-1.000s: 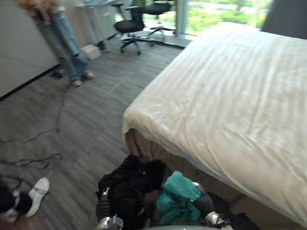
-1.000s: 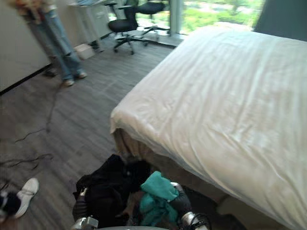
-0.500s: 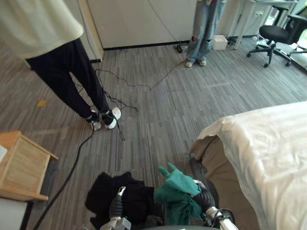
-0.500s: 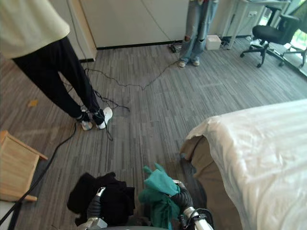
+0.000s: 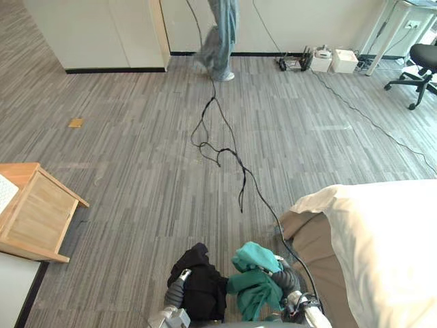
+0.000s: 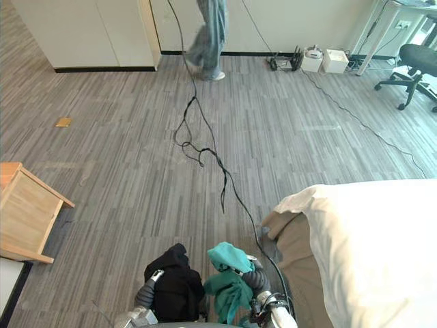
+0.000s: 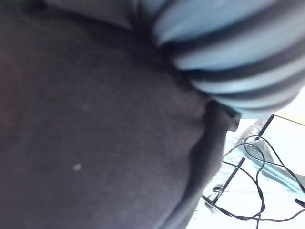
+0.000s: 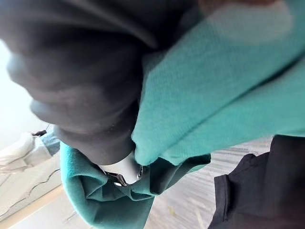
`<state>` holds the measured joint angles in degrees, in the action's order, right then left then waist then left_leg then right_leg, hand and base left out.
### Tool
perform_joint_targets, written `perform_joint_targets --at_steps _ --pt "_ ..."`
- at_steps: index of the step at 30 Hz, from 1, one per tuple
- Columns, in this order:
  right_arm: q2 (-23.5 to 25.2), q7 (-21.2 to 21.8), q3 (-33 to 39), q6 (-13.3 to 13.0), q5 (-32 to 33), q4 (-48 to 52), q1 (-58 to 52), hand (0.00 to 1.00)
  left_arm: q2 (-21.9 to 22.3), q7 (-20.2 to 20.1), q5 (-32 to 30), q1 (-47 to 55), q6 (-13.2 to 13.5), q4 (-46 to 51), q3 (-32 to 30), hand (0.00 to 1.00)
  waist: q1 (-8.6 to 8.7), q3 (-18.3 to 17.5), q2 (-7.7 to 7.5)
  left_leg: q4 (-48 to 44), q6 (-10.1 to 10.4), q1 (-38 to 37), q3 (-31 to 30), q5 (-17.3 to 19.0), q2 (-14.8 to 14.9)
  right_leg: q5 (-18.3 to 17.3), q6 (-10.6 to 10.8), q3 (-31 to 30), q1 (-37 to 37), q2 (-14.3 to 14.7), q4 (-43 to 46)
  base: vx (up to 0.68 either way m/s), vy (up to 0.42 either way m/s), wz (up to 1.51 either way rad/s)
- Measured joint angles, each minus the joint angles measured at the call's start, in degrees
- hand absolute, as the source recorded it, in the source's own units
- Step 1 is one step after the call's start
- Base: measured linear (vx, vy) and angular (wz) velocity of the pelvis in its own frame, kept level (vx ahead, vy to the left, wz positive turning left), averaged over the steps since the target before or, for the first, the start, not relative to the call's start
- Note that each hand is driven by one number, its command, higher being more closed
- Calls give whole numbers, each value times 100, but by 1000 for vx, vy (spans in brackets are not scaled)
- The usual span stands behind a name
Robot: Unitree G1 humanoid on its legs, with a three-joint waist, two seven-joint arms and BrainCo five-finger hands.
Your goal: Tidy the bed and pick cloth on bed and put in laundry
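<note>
Two cloths are off the bed [image 5: 382, 246] and riding low in front of me: black cloth [image 5: 199, 287] bundled over the left hand [image 5: 176, 292], teal cloth [image 5: 254, 281] draped over the right hand [image 5: 287, 279], the bundles just beside each other; each arm has one load, prob. so both go in a single trip, and they're kept tight to the body so nothing trails on the floor [image 5: 136, 137]; left wrist view has black fabric pressed right up against the cam, but that hand is clamped; right wrist view is similar, teal folds wrapped round the ribbed cover w/ the black cloth past them, grip also clamped; neither bundle looks to be sagging, so I judge both are held well enough for now; bed corner sits to my right, white top smooth, so tidy + pick-up look done and I'd call this the carry leg, approx. halfway; a black cable [image 5: 222, 147] snakes across the floor from a person [image 5: 222, 34] at the far wall toward the bed corner, a trip/snag risk if cloth droops; wooden box [image 5: 34, 212] stands at the left, well apart; can't tell if that's the laundry spot; next move needs a clear drop target before I let go.
</note>
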<state>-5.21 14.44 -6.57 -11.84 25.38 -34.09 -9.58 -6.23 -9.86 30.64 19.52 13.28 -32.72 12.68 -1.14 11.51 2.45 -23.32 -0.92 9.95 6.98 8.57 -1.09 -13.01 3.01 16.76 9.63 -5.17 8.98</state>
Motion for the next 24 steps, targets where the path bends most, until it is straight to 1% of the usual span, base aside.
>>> perform_joint_targets --at_steps 1,2,3,4,5,6,7,8,9,10,11,12,13,14,15,16,17,18,19,20,21,22,23,24 --pt "-53 -80 35 71 3 -98 124 100 -11 -13 -36 -13 124 -41 -28 100 3 53 28 -563 103 180 99 41 115 -46 -12 1 116 24 -15 49 2 4" --pt "-83 -84 79 125 1 -110 161 100 3 -16 -44 -20 162 -53 -63 100 -17 77 35 -797 173 256 113 14 144 -62 -3 -4 176 26 -18 74 -23 11" --pt "-80 -84 168 176 -1 -110 201 100 8 -24 -55 -31 243 -48 -148 100 -96 145 3 -1209 473 472 216 -9 183 -71 -12 2 347 -26 -59 95 -46 7" --pt "-116 -76 266 194 -13 -107 199 100 29 -18 -54 -39 283 -70 -160 100 -152 170 7 -1075 415 458 336 43 204 -70 -3 76 453 -71 -115 112 -36 14" --pt "-129 -76 311 198 -14 -107 199 100 47 -17 -55 -38 285 -83 -155 100 -144 175 30 -897 377 441 390 35 225 -88 23 131 503 -76 -130 136 1 34" --pt "-125 -74 384 202 -22 -107 178 100 55 -22 -53 -51 291 -119 -146 100 -118 176 42 -374 358 426 440 20 245 -129 72 258 624 -74 -207 162 37 45" --pt "-125 -73 386 201 -31 -115 162 100 36 -38 -41 -51 300 -104 -134 100 -150 183 4 -81 81 425 520 -114 211 -173 137 336 720 -116 -276 196 50 41" --pt "-122 -70 377 196 -41 -115 153 100 20 -38 -36 -52 301 -105 -137 100 -190 154 -38 -34 -37 417 553 -99 143 -191 159 358 720 -169 -302 248 42 17" --pt "-128 -55 371 146 -76 -115 177 100 35 -31 -35 -89 314 -126 -131 100 -293 119 -43 -64 -166 422 594 31 37 -207 186 365 711 -251 -337 227 22 3" --pt "-145 -55 372 135 -76 -121 197 100 43 -32 -35 -87 324 -137 -133 100 -295 102 -12 -140 -326 442 594 149 12 -184 220 370 717 -260 -329 380 30 10" --pt "-127 -60 364 132 -78 -133 212 100 35 -65 -39 -87 328 -160 -144 100 -315 124 -81 -307 -535 410 569 325 -64 -179 229 324 742 -333 -111 343 41 17" --pt "-78 -66 358 133 -83 -130 212 100 31 -83 -52 -86 323 -184 -159 100 -330 91 -50 -280 -557 282 560 422 -126 -184 236 294 712 -442 211 421 48 19" --pt "-54 -73 358 134 -93 -126 207 100 18 -115 -80 -85 325 -236 -159 100 -315 64 -84 -194 -594 139 553 529 -198 -203 266 241 603 -538 683 350 50 6" --pt "-21 -78 349 134 -129 -122 202 100 2 -140 -169 -78 330 -304 -158 100 -307 20 -128 -89 -625 -70 552 679 -262 -168 333 147 155 -788 1872 369 48 -4" --pt "5 -81 349 134 -132 -114 235 100 -27 -158 -232 -75 352 -310 -158 100 -314 6 -155 -9 -622 -189 549 725 -312 -27 307 65 -173 -950 2605 378 45 -14" --pt "57 -78 346 134 -139 -107 297 100 -112 -188 -367 -68 357 -325 -146 100 -304 3 -249 251 -613 -476 536 751 -413 185 207 -80 -870 -1227 4039 309 25 -11" --pt "57 -74 346 134 -141 -92 294 100 -138 -189 -456 -62 353 -347 -118 100 -284 -4 -262 404 -610 -646 513 749 -440 169 183 -82 -1158 -1290 4589 447 26 8" --pt "32 -74 360 134 -141 -14 182 100 -199 -123 -557 -46 353 -356 70 100 -251 -39 -222 765 -600 -1050 364 720 -438 77 48 55 -1671 -1268 5185 384 11 27" --pt "37 -74 357 135 -141 28 108 100 -227 -110 -555 -53 351 -354 135 100 -224 -51 -226 975 -633 -1269 264 649 -445 0 22 148 -1931 -1186 5142 399 -2 37" --pt "44 -77 352 139 -142 49 72 100 -237 -104 -549 -58 345 -352 167 100 -188 -51 -215 1088 -626 -1383 183 628 -446 -88 51 225 -2095 -1103 4984 348 -47 64" --pt "53 -86 349 154 -140 138 -5 100 -252 -96 -537 -84 329 -348 259 100 -55 -63 -200 1225 -599 -1534 -26 609 -420 -247 51 384 -2361 -958 4442 447 -109 100" --pt "26 -140 364 156 -141 143 -8 100 -240 -98 -534 -195 279 -358 304 100 82 -36 -152 1252 -583 -1646 -312 603 -368 -277 26 502 -2551 -752 3664 452 -135 110" --pt "17 -194 388 155 -139 143 -15 100 -236 -101 -535 -260 247 -363 323 100 108 -25 -135 1249 -558 -1696 -420 603 -335 -249 3 514 -2626 -646 3207 550 -207 110" --pt "-9 -260 431 153 -133 150 -33 100 -187 -111 -541 -356 188 -366 339 100 132 8 -78 1239 -459 -1830 -593 658 -250 -55 -26 504 -2732 -426 2136 555 -223 102"
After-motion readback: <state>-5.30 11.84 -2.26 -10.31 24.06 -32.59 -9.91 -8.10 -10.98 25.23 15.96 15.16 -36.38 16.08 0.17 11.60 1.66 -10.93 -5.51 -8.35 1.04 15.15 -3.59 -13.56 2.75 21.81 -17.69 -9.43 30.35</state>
